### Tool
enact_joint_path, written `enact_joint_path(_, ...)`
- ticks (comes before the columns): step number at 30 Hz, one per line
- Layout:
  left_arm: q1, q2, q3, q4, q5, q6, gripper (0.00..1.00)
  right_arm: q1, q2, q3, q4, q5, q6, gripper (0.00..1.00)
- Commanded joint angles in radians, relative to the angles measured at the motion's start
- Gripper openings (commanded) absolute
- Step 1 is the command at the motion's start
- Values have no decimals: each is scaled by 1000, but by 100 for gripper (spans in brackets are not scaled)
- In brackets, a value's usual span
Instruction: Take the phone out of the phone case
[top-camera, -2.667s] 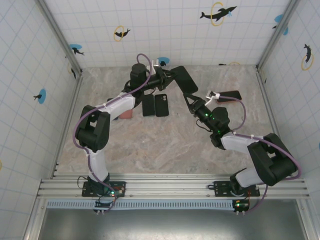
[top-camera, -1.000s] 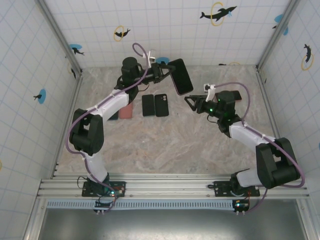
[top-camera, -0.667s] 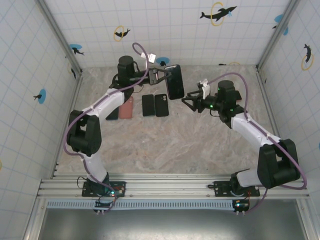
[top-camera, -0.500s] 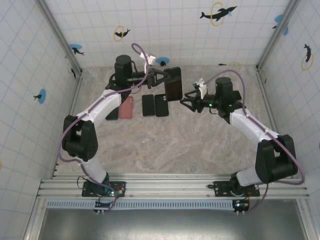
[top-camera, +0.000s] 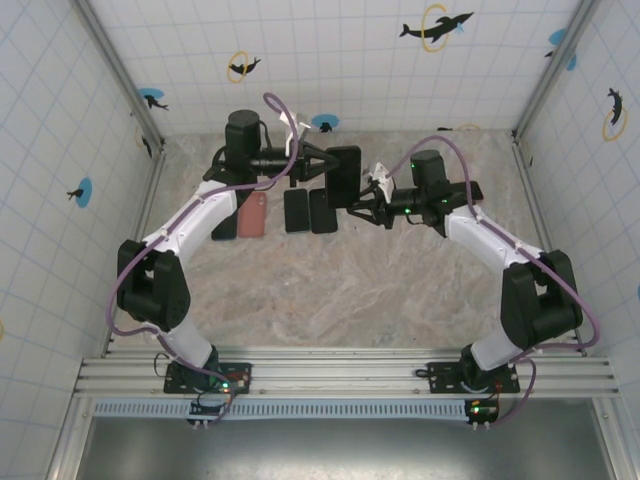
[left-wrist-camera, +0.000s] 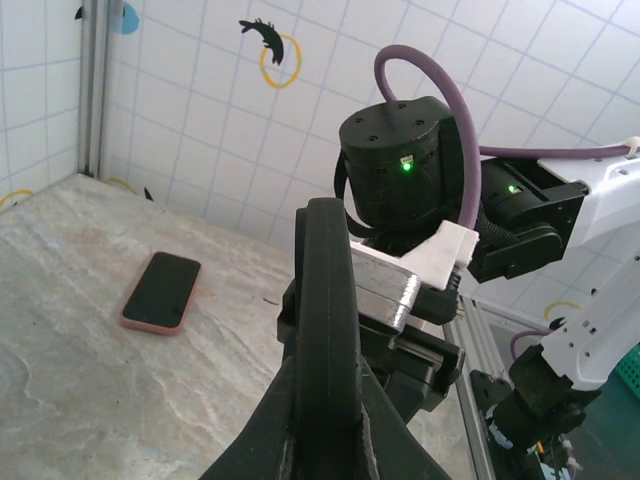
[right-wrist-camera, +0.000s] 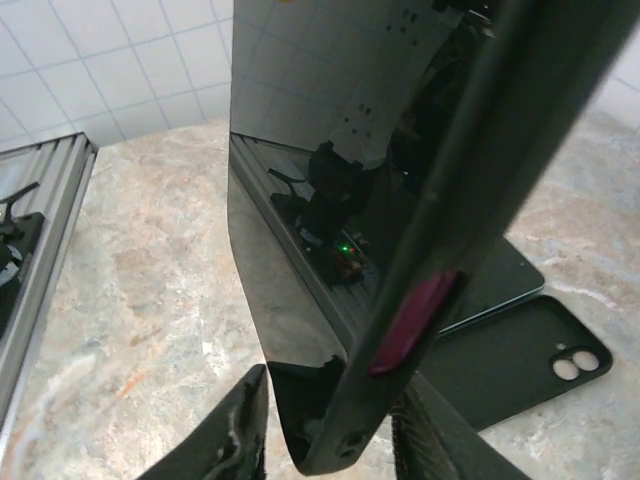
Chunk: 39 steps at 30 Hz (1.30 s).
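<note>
A black phone in its black phone case (top-camera: 343, 172) is held edge-up in the air above the back of the table. My left gripper (top-camera: 326, 165) is shut on one end of it. In the left wrist view both jaws press flat on the case's (left-wrist-camera: 328, 300) two faces, with the right gripper beyond it. My right gripper (top-camera: 357, 208) has come to the phone's lower corner. In the right wrist view its open jaws straddle that corner (right-wrist-camera: 330, 430), the glossy screen (right-wrist-camera: 300, 200) facing one finger with a thin gap; right gripper (right-wrist-camera: 335, 440).
On the table under the phone lie a dark phone (top-camera: 297, 210) and an empty black case (top-camera: 322, 210), whose camera holes show (right-wrist-camera: 520, 350). A pink-cased phone (top-camera: 253, 213) lies to the left, another pink-edged one (left-wrist-camera: 160, 292) to the right. Tiled walls enclose the table.
The left gripper carried the phone a little left and turned it upright. The right arm swung left to the phone's lower corner and its jaws opened wider around it.
</note>
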<state>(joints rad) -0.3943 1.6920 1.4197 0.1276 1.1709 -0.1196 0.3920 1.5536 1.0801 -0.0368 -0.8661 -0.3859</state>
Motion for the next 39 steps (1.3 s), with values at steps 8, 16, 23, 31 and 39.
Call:
enact_joint_path(8, 2, -9, 8, 65, 68, -3, 9, 4, 10, 47, -26, -10, -64, 23)
enact_joint_path(16, 1, 8, 15, 66, 114, -26, 5, 3, 4, 57, -18, 20, -69, 17)
enact_joint_path(23, 2, 2, 8, 47, 155, -31, 5, 4, -12, 70, -13, 87, -143, 12)
enact_joint_path(31, -6, -24, -44, 86, 194, -101, 4, 13, 3, 119, 52, 89, -129, 9)
enact_joint_path(39, -25, -39, -82, 116, 212, -141, 3, 25, 5, 117, 178, 137, -111, 8)
